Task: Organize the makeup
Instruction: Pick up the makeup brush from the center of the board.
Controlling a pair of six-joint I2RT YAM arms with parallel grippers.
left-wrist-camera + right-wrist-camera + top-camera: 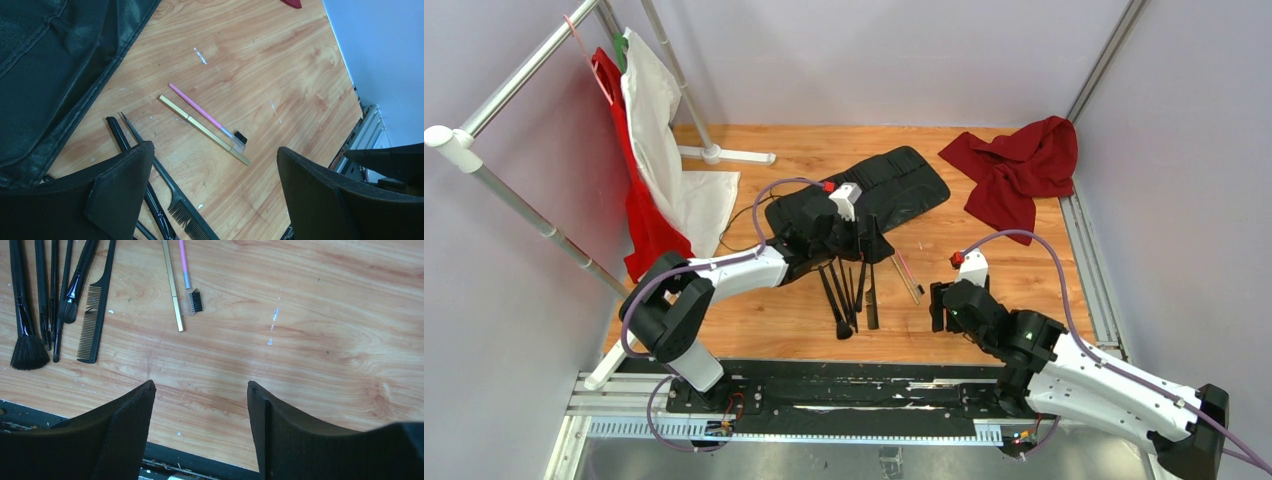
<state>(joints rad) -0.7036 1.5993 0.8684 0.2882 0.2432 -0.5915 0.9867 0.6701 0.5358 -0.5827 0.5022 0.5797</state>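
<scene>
Several black-handled makeup brushes [842, 292] and a thin black comb [871, 300] lie side by side on the wooden table, with a pink brush [909, 268] and a tan one [903, 279] just to their right. My left gripper [864, 245] hovers over the brushes' far ends at the edge of the black roll-up case [864, 192]; it is open and empty [214, 148], with the comb [172, 192] under its left finger. My right gripper [939, 305] stands open and empty [200, 385] near the table's front edge, to the right of the comb [94, 315] and the tan brush [173, 290].
A red cloth [1022, 168] lies at the back right. White and red garments [656, 150] hang from a rack at the left. A black rail [824, 392] runs along the near edge. Bare wood lies to the right of the brushes.
</scene>
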